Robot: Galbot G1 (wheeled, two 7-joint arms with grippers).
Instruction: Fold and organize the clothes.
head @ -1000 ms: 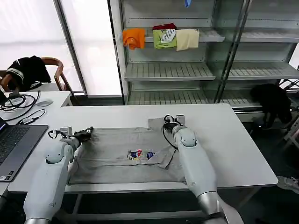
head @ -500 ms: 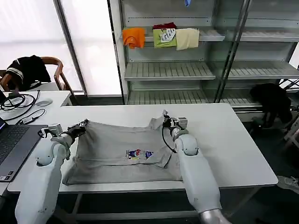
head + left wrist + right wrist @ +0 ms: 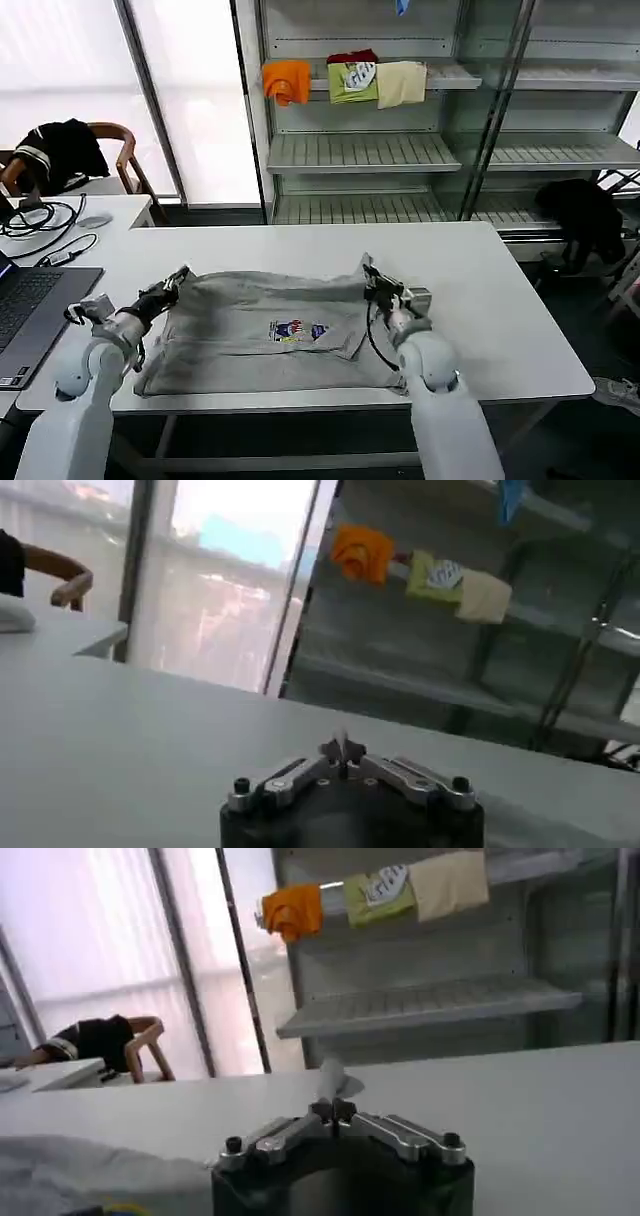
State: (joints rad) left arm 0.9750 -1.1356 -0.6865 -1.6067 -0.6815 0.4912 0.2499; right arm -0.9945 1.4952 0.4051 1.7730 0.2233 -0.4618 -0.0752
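A light grey shirt [image 3: 250, 335] with a small multicoloured chest print [image 3: 300, 330] lies spread on the white table [image 3: 500, 320]. My left gripper [image 3: 172, 283] is shut on the shirt's far left corner. My right gripper [image 3: 372, 272] is shut on the far right corner, so the far edge is held a little off the table between them. In the left wrist view the left gripper [image 3: 342, 756] pinches a small tip of cloth. In the right wrist view the right gripper [image 3: 333, 1111] pinches a strip of grey fabric [image 3: 331, 1080], and the rest of the shirt [image 3: 80, 1166] lies beside it.
A laptop [image 3: 30, 310] and cables [image 3: 40, 225] lie at the table's left. A chair with a black garment [image 3: 58, 150] stands behind them. Shelves [image 3: 360, 150] at the back hold orange [image 3: 287, 80], green [image 3: 352, 80] and cream [image 3: 402, 82] clothes draped over the edge. Another dark garment [image 3: 585, 215] hangs at the right.
Both arms have drawn back toward me and swung outward. The shirt's far edge has been lifted and stretched between the two shut grippers, with the right corner shifted right.
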